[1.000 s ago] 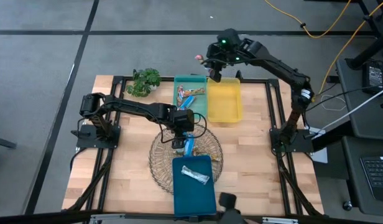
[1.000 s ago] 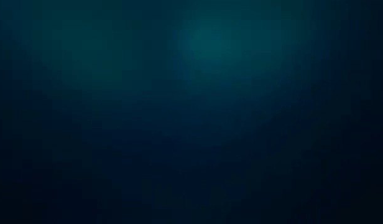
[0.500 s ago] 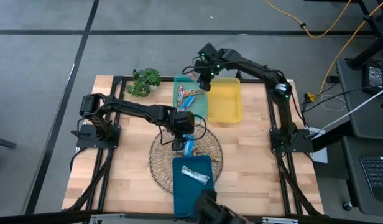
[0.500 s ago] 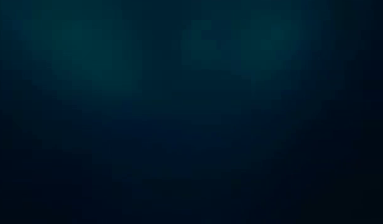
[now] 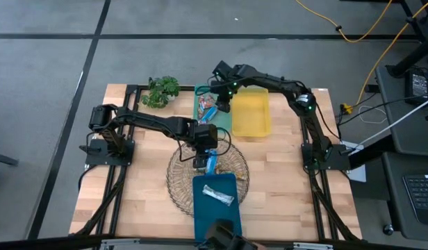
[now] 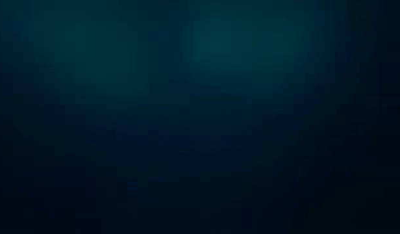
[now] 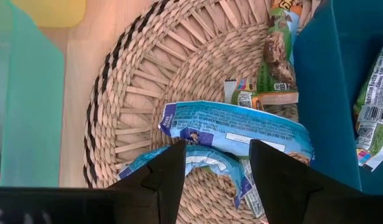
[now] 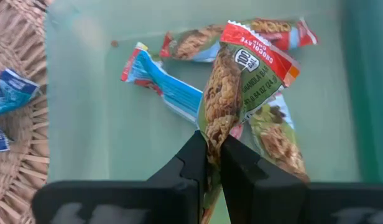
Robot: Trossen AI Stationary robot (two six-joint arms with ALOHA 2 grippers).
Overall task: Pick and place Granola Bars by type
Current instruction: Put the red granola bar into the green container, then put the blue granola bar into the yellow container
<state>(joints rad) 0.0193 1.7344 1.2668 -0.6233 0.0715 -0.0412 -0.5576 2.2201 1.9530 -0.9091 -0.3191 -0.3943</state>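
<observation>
Looking straight down, the right gripper (image 5: 224, 104) sits over the green tray (image 5: 201, 119) in the upper middle of the frame, right by the edge it shares with the yellow tray (image 5: 250, 119). Its wrist cam shows the fingers pinched tight on a red-and-green granola bar (image 8: 232, 93) that hangs above the green tray (image 8: 117, 137), with a couple more bars (image 8: 170, 87) lying on the tray floor under it. Not much room there, the tray walls are close on both sides.

The left gripper (image 5: 203, 154) hovers over the wire basket (image 5: 179, 182) at center frame, just above the dark blue tray (image 5: 217, 212), which has one silvery bar (image 5: 218, 196) on it. The left wrist cam is the only one that shows the fingers spread apart, with nothing between them, right over a blue bar (image 7: 238, 127) lying on the basket's woven bottom (image 7: 135, 93). A second blue wrapper (image 7: 204, 165) is tucked under it, and a green bar (image 7: 275, 56) lies against the blue tray's wall (image 7: 322, 93).

A potted plant (image 5: 160, 91) stands at the table's upper left, well apart from both arms. The low cam is just dark, can't tell anything from it.
</observation>
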